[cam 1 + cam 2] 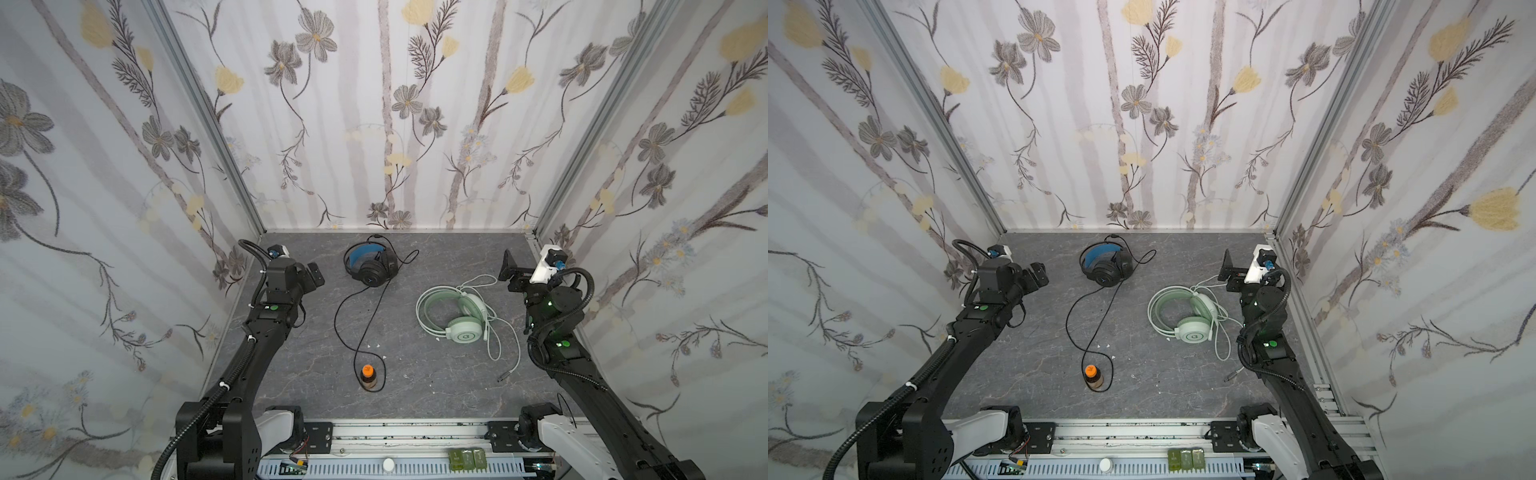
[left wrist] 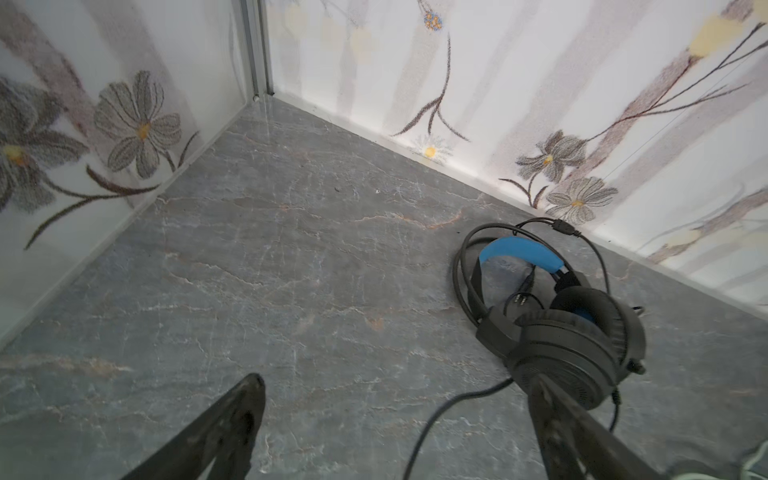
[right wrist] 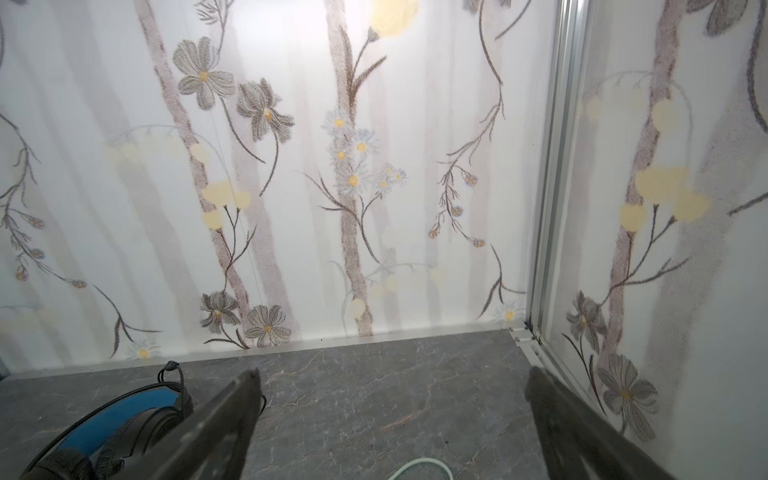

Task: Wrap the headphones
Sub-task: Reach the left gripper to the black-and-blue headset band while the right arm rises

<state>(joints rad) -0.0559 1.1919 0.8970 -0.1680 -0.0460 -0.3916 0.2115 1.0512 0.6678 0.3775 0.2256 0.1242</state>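
The black headphones (image 1: 371, 266) (image 1: 1106, 266) with a blue inner headband lie at the back middle of the table. Their black cable (image 1: 345, 307) trails toward the front and loops round a small bottle. The mint green headphones (image 1: 455, 313) (image 1: 1187, 316) lie right of centre, with their pale cable (image 1: 498, 336) spread loosely beside them. My left gripper (image 1: 313, 274) (image 2: 395, 382) hovers open to the left of the black headset (image 2: 569, 332), empty. My right gripper (image 1: 509, 266) (image 3: 392, 376) stands open and empty to the right of the green headset, over a loop of green cable (image 3: 419, 467).
A small orange-capped bottle (image 1: 368, 376) stands front centre inside the black cable's loop. Flowered walls (image 1: 124, 208) close in the table on three sides. A metal rail (image 1: 415, 432) runs along the front edge. A few white specks (image 1: 374, 345) lie near the middle.
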